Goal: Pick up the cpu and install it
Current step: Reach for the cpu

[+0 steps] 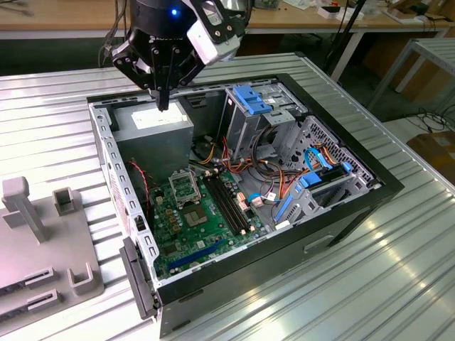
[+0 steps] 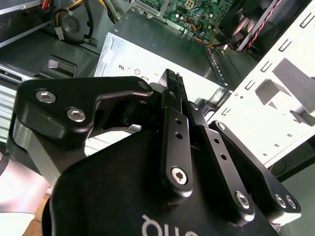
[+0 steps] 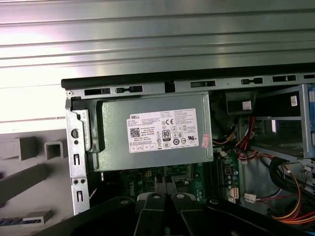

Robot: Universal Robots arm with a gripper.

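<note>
My hand (image 1: 162,105) is clenched, fingers together, hovering over the power supply (image 1: 153,128) in a corner of the case (image 1: 384,188). The cpu is not pinched between them. Socket (image 1: 186,186) sits mid-motherboard (image 1: 170,217); I judge a level, square, slow approach best.

An open computer case (image 3: 162,84) lies on a ribbed metal table (image 3: 147,39). Inside, against the case wall, sits a grey power supply (image 3: 113,147) with a white label (image 3: 165,130). Red, orange and yellow cables (image 3: 246,137) run beside the power supply. Just past it lies a green motherboard (image 3: 147,177), with the black gripper (image 3: 165,192) over the power supply, fingers (image 3: 160,188) together. Outside the case, near the power supply, stands a grey rack (image 3: 24,177).
</note>
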